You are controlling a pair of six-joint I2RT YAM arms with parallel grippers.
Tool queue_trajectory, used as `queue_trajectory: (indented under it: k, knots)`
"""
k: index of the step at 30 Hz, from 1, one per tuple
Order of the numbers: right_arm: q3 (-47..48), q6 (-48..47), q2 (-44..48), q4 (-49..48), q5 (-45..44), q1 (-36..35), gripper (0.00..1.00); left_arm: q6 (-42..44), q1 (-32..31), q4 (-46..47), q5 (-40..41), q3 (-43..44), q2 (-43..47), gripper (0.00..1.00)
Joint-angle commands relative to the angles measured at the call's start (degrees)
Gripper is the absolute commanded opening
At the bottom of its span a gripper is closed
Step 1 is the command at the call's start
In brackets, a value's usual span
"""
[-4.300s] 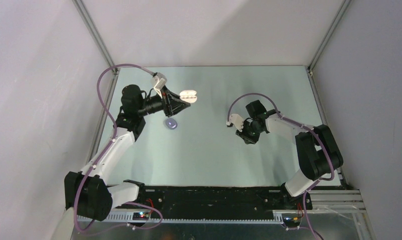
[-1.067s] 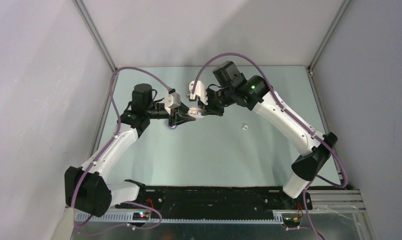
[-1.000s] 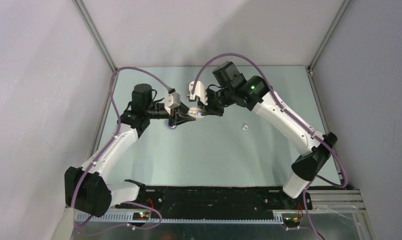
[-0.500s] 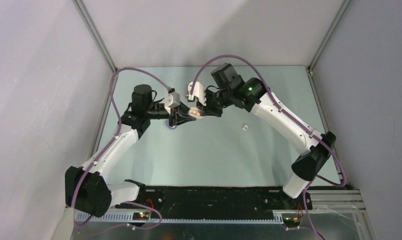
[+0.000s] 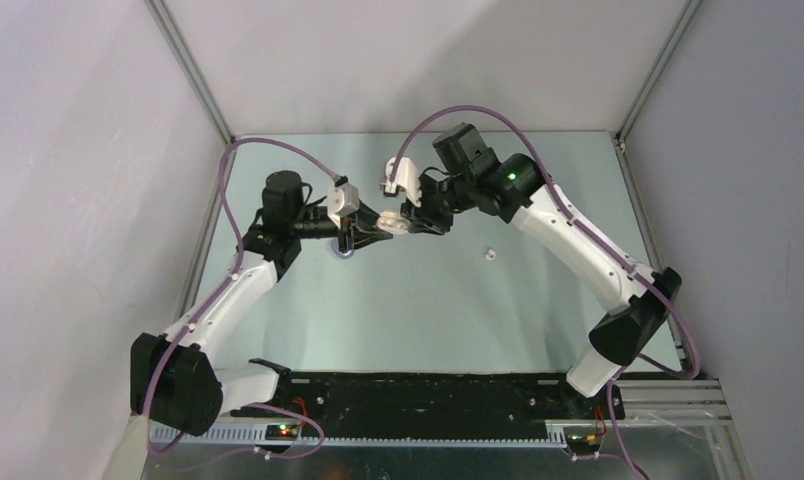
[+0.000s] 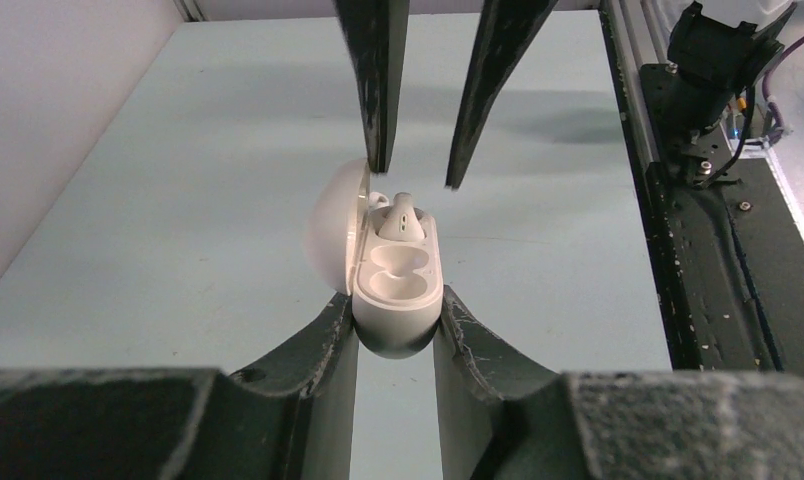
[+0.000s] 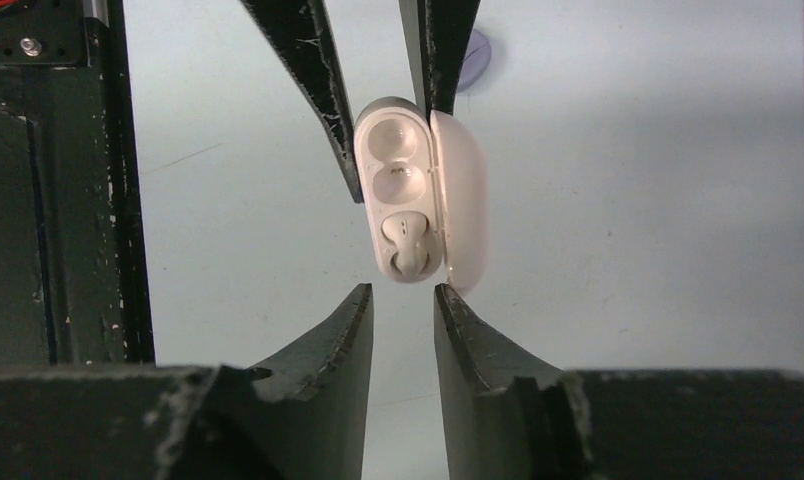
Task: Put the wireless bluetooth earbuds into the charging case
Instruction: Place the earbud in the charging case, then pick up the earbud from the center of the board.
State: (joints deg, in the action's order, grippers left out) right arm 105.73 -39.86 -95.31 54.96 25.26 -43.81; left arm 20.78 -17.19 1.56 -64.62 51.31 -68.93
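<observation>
One earbud [image 6: 397, 221] inside the case [image 6: 399, 300] shows only wrist-side.

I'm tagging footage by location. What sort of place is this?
Probably a robotics lab test cell: a left arm and a right arm bolted to one table, closed in by plain white walls on metal frame posts.
</observation>
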Motion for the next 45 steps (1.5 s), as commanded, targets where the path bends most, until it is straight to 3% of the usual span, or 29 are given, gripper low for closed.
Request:
queue_trajectory:
  k: [1, 7, 13, 18, 25, 32, 45]
  knots:
    - [0.59, 0.18, 6.92, -0.41, -0.56, 0.31, 0.34, -1.55, -0.22, 1.86, -0.96, 0.43, 1.38, 0.00]
    - [-4.45, 0.20, 13.13, -0.64, -0.84, 1.73, 0.36, -3.49, 0.02, 1.86, 0.56, 0.49, 0.85, 0.00]
    - [-20.74, 6.81, 17.88, -7.45, -3.23, 10.83, 0.35, -4.86, 0.90, -2.31, 3.82, 1.03, 1.90, 0.00]
    - [-28.79, 15.69, 12.50, -10.17, -6.99, 21.43, 0.31, -6.78, 1.91, -4.53, 5.32, 0.48, 3.51, 0.00]
    - [-33.69, 36.63, 4.01, -13.24, -4.07, 32.70, 0.27, -5.74, 2.48, -8.12, 7.76, 1.32, 4.13, 0.00]
    - [-33.93, 47.77, -3.48, -15.43, -3.70, 34.87, 0.25, -4.86, 2.51, -10.65, 9.96, 1.26, 5.43, 0.00]
    - [-30.83, 51.42, -13.34, -17.30, -6.00, 34.49, 0.23, -3.06, 2.50, -15.27, 13.28, 1.18, 6.93, 0.00]
